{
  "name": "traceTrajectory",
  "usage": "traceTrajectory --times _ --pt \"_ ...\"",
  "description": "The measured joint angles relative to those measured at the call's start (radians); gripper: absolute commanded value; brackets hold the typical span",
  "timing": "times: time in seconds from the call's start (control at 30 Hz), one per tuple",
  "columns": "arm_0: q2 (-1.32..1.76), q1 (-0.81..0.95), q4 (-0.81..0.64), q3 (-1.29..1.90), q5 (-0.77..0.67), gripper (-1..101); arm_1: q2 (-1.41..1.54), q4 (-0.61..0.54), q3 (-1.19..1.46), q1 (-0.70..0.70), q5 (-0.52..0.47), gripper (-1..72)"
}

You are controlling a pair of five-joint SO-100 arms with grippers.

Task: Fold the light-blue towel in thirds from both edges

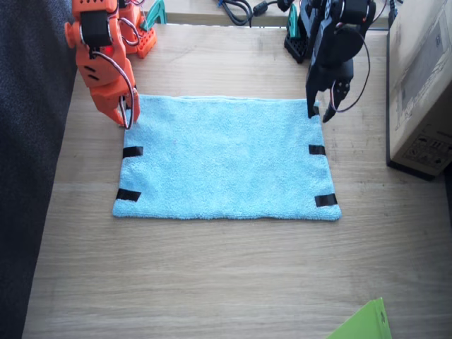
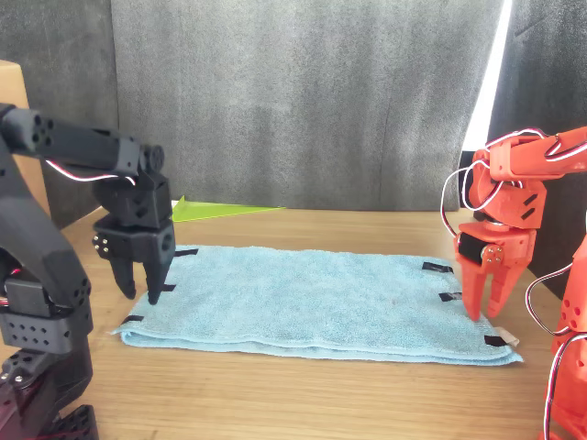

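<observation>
Light-blue towel lies flat on the wooden tabletop; left gripper fingers parted, empty, at one corner; right gripper nearly closed at the opposite corner, empty.

Right arm: orange, bent forward from its base, wrist angled down, white and red wires looping beside the forearm. Right gripper: pointing straight down, its two orange fingers drawn near each other with only a slim gap showing in the front view; tips low, close to the surface beneath. Left arm: black, elbow raised, forearm reaching forward and dropping to a downturned wrist, red and white wire trailing behind it. Left gripper: pointing down, its two black fingers spread in a narrow V, tips parted, nothing between them.
</observation>
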Motion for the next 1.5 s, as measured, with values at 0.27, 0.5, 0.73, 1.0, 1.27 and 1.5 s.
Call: traceTrajectory --times 0.27,0.5,0.73,1.0,1.27,1.5 --pt "0.003 0.021 0.0 0.0 0.0 20 -0.037 -0.002 0.0 -0.025 -0.015 15.8" --pt "0.02 0.038 0.0 0.0 0.0 21 -0.057 -0.018 -0.002 -0.054 -0.04 17.1" --pt "0.021 0.012 0.0 0.0 0.015 21 -0.067 -0.021 -0.002 -0.026 -0.029 17.8" --pt "0.037 0.012 0.0 0.002 0.018 20 -0.067 -0.021 -0.02 -0.026 -0.037 18.6" --pt "0.034 0.011 0.0 0.002 0.018 20 -0.089 -0.021 -0.023 -0.026 -0.032 18.4" --pt "-0.02 0.003 0.0 0.002 0.018 20 -0.089 -0.021 -0.023 -0.026 -0.032 18.3"
